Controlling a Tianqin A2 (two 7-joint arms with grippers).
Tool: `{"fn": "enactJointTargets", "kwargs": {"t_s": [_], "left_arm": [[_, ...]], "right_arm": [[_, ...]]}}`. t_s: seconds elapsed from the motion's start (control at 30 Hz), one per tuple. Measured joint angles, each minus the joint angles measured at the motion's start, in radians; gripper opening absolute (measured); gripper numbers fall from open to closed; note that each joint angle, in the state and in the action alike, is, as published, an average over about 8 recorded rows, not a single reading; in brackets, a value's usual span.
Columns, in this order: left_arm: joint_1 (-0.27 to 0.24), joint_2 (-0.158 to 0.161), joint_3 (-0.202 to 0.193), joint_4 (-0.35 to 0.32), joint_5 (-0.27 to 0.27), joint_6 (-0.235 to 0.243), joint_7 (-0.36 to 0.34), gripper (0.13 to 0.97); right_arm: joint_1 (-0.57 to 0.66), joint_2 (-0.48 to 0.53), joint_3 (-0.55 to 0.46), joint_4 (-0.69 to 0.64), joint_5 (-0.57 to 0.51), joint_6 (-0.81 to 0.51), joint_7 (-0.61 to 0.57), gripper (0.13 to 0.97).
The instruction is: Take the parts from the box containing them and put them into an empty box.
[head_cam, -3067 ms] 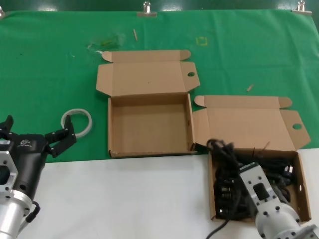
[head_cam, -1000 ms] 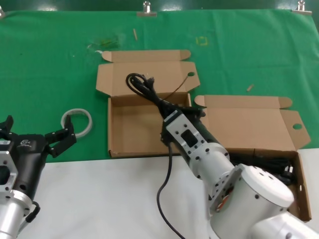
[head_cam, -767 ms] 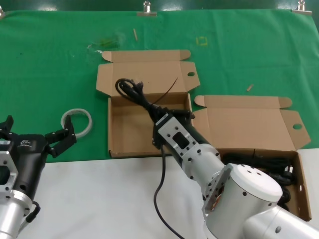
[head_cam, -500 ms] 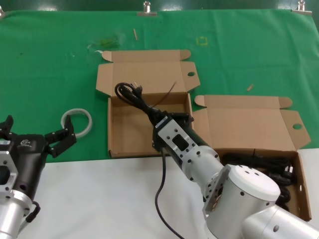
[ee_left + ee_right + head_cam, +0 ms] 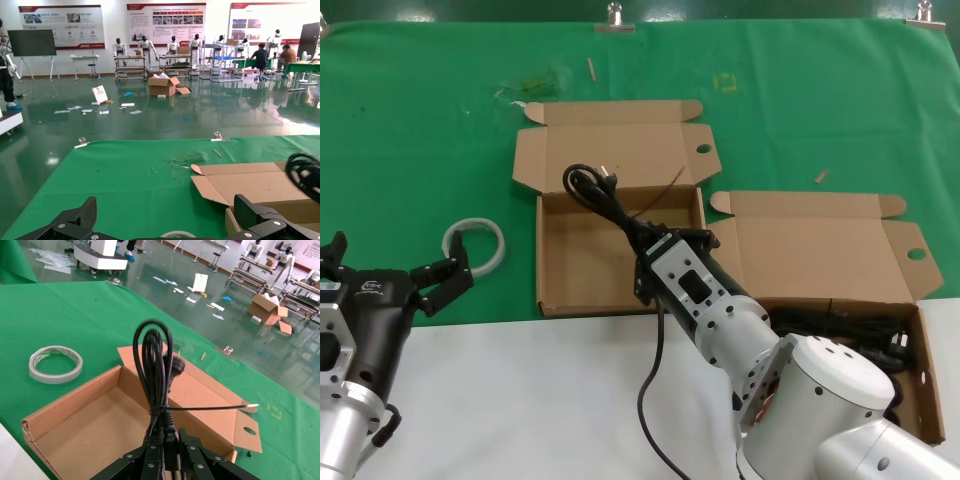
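My right gripper (image 5: 648, 238) is shut on a black coiled power cord (image 5: 592, 188) and holds it above the empty box (image 5: 548, 262), near the box's right wall. In the right wrist view the cord's loop (image 5: 154, 360) rises from the shut jaws (image 5: 170, 442) over the bare box floor (image 5: 90, 430). The cord's loose tail (image 5: 655, 400) hangs over the white table. The box containing the parts (image 5: 927, 385) lies at the front right, with more black cords (image 5: 855, 328) partly hidden behind my right arm. My left gripper (image 5: 392, 262) waits open at the front left.
A whitish tape ring (image 5: 474, 245) lies on the green cloth beside the left gripper, and the right wrist view also shows this ring (image 5: 55, 364). Both boxes' lids lie open toward the back. A thin cable tie (image 5: 215, 408) sticks out sideways from the cord.
My right gripper has lifted a cord out of the right box and carried it left over the empty box. In the last half second it has shifted slightly right. The left arm has stayed still.
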Motion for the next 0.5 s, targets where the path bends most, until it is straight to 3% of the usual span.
{"fn": "enactJointTargets", "kwargs": {"t_s": [0.13,0.5], "left_arm": [[0.0,0.0,0.0,0.0,0.0,0.0,0.0,0.965],[0.0,0.0,0.0,0.0,0.0,0.0,0.0,0.965]], "right_arm": [[0.0,0.0,0.0,0.0,0.0,-0.001,0.001,0.182],[0.0,0.0,0.0,0.0,0.0,-0.001,0.001,0.284]]}}
